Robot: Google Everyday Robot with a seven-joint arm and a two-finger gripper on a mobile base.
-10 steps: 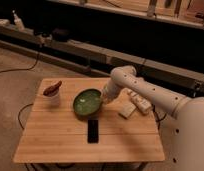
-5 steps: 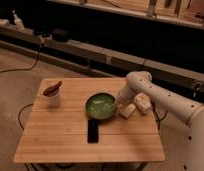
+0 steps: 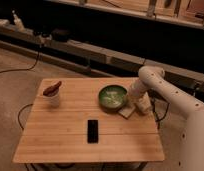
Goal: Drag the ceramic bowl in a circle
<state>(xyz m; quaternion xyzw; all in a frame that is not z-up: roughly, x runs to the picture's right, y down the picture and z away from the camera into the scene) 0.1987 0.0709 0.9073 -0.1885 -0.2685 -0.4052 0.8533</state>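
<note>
The ceramic bowl (image 3: 112, 96) is round, shallow and green with a paler inside. It sits on the wooden table (image 3: 70, 140), right of centre towards the far edge. My gripper (image 3: 128, 97) is at the bowl's right rim, at the end of the white arm (image 3: 151, 80) that reaches in from the right. The gripper touches or overlaps the rim.
A black phone (image 3: 93, 131) lies flat in front of the bowl. A small white cup (image 3: 53, 96) with a red thing in it stands at the far left. Two pale blocks (image 3: 126, 112) (image 3: 144, 105) lie just right of the bowl, under the arm.
The bowl has moved right across the table with the gripper, first slightly nearer, then back towards the far edge. The phone and the cup have not moved.
</note>
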